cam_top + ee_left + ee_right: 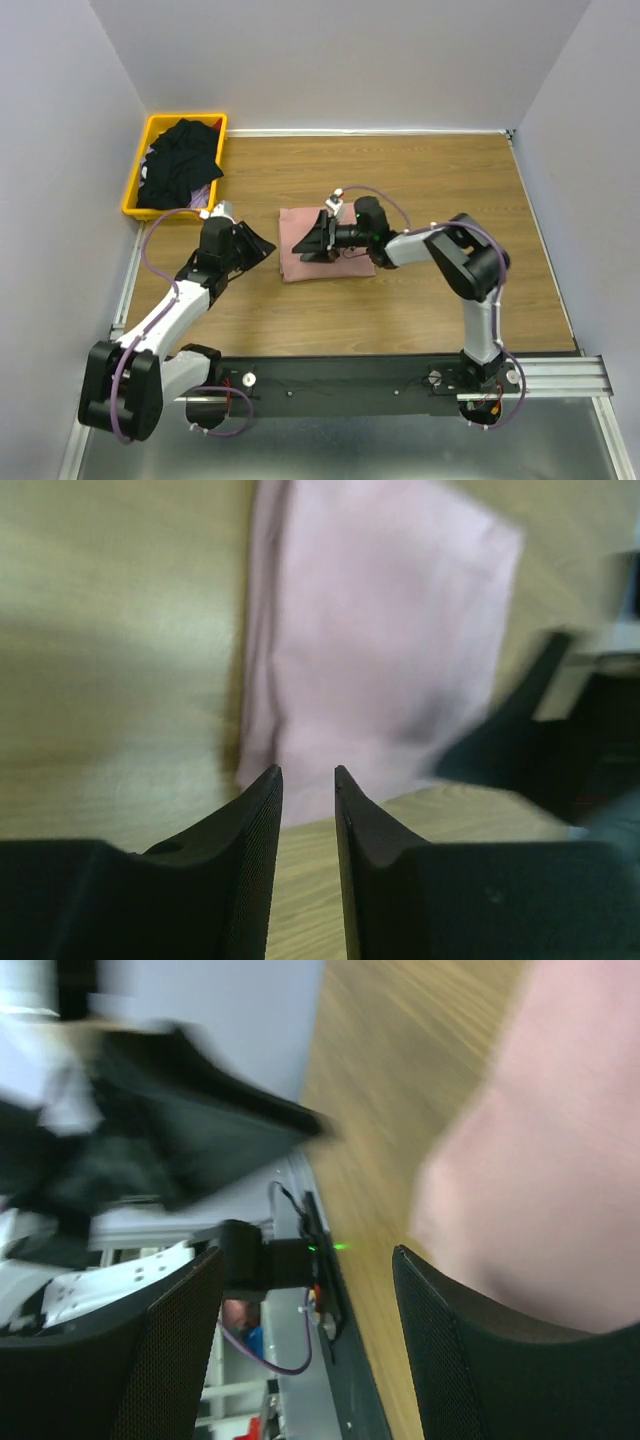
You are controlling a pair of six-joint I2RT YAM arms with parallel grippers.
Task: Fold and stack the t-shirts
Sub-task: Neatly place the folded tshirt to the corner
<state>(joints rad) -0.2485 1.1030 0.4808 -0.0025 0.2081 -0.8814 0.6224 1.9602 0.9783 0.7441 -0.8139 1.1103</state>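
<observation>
The dusty pink t-shirt (345,262) lies folded into a small rectangle, plain side up, on the wooden table's middle. It also shows in the left wrist view (380,630) and the right wrist view (550,1160). My right gripper (303,244) is turned sideways low over the shirt's left half. Its jaws (307,1252) are wide open and empty. My left gripper (268,247) sits just left of the shirt near its front-left corner. Its jaws (308,770) stand a narrow gap apart with nothing between. The black t-shirts (180,165) lie heaped in a yellow bin.
The yellow bin (135,185) stands at the table's back left corner. Grey walls close in the left, back and right sides. A metal rail (560,375) with the arm bases runs along the near edge.
</observation>
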